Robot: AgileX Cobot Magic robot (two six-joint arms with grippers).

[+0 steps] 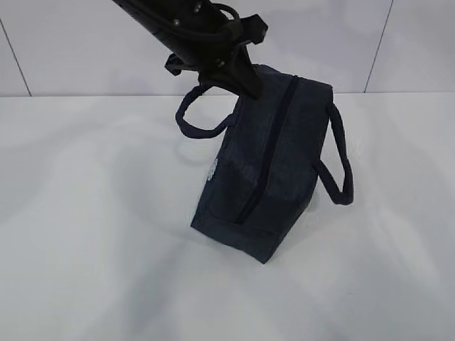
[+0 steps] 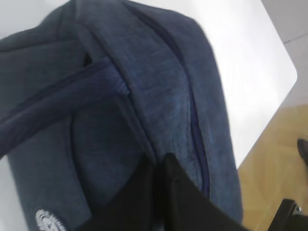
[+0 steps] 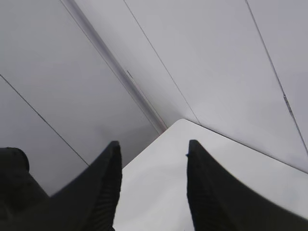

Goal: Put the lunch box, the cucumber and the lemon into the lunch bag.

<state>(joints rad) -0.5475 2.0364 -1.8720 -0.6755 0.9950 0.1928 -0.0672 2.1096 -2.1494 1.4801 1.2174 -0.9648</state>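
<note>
**Soft bag pinched at its far end**

The left gripper (image 2: 159, 166) is clenched, apparently on fabric near the zipper at the far end of the lunch bag (image 1: 274, 170), mid-table. The bag is judged soft and floppy; a handle is best gripped. The right gripper (image 3: 153, 159) is held empty, jaws apart.

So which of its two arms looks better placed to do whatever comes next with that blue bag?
Probably the left. The left gripper, jaws shut, sits right at the lunch bag, by the far end of its closed zipper. The right gripper stands open, facing only the table corner and wall.
</note>
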